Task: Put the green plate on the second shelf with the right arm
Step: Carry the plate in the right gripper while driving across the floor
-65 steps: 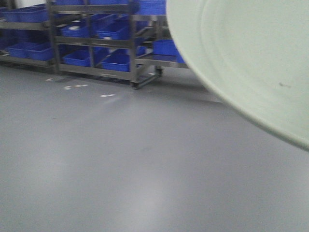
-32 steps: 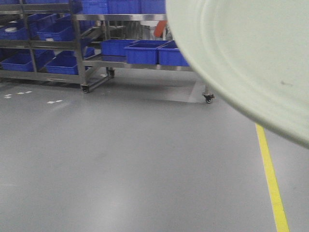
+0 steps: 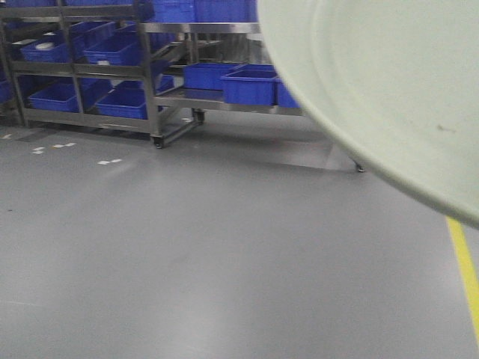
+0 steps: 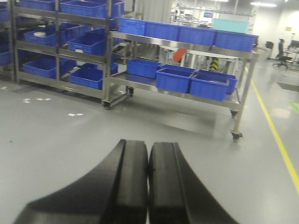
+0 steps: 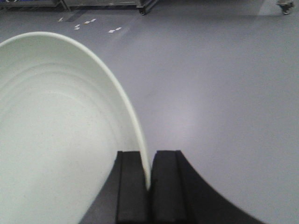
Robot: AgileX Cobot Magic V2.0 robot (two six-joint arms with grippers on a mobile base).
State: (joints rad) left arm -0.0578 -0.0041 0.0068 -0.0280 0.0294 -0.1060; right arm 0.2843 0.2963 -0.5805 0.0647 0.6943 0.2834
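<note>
Grey, smooth flooring (image 3: 187,262) is seen in every view, with a yellow line (image 3: 465,262) painted along its right side. Steel racks (image 4: 58,46) loaded with blue bins (image 4: 173,79) are ranged at the back, and a wheeled steel cart (image 4: 187,46) carrying more bins is parked beside them. The green plate (image 5: 51,140) is held in the air above the floor, well apart from the racks. Its rim is pinched between the fingers of the right gripper (image 5: 149,163), which is closed down to the rim's thickness. In the front view the plate is seen tilted, filling the upper right corner, and a small dark speck is visible inside it. The left gripper (image 4: 148,149) is closed, its two fingers pressed together with nothing held between them.
</note>
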